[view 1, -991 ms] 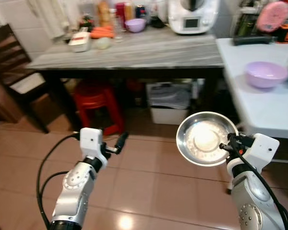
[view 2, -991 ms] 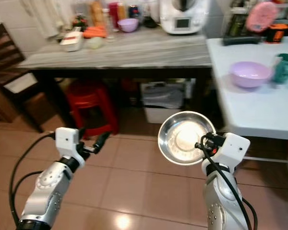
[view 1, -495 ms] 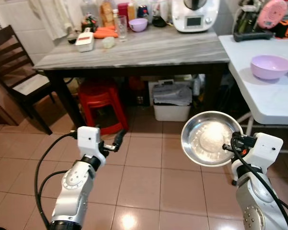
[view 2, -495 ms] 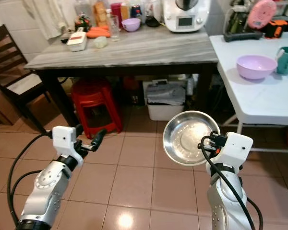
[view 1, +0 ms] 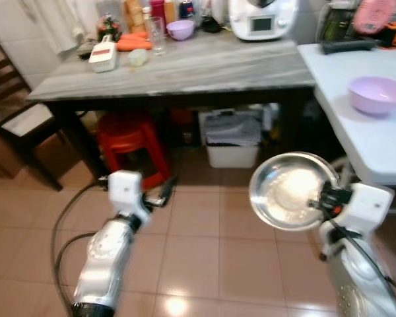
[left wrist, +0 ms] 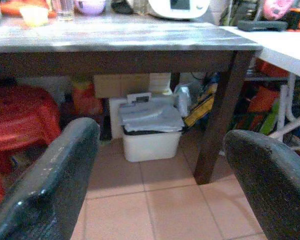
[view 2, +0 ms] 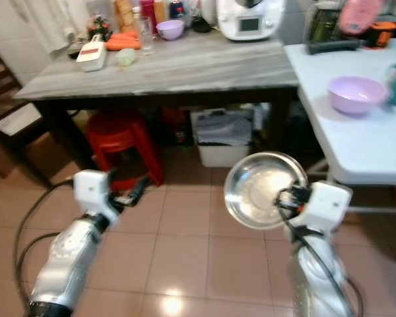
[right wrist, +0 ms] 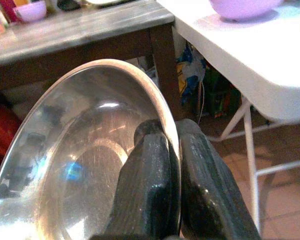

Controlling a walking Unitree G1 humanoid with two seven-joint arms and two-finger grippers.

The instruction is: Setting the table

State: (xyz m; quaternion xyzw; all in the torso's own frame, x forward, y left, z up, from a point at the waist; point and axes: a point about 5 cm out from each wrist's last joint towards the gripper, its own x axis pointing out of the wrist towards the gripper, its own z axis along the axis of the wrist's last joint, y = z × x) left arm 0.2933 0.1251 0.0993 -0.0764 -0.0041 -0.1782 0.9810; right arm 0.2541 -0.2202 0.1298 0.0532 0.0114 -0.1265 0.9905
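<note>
My right gripper is shut on the rim of a shiny steel bowl, held tilted in the air over the tiled floor, just in front of the white table. The right wrist view shows the two black fingers pinching the steel bowl's edge. A lilac bowl sits on that white table. My left gripper is raised at the left with its fingers wide apart and nothing between them.
A grey marble table stands ahead with a glass, a small purple bowl, carrots and a white appliance. Under it are a red stool and a white bin. A dark chair stands at the left.
The camera has shifted and the picture is blurrier; both tables sit slightly nearer in view. The arms and the steel bowl keep the same pose.
</note>
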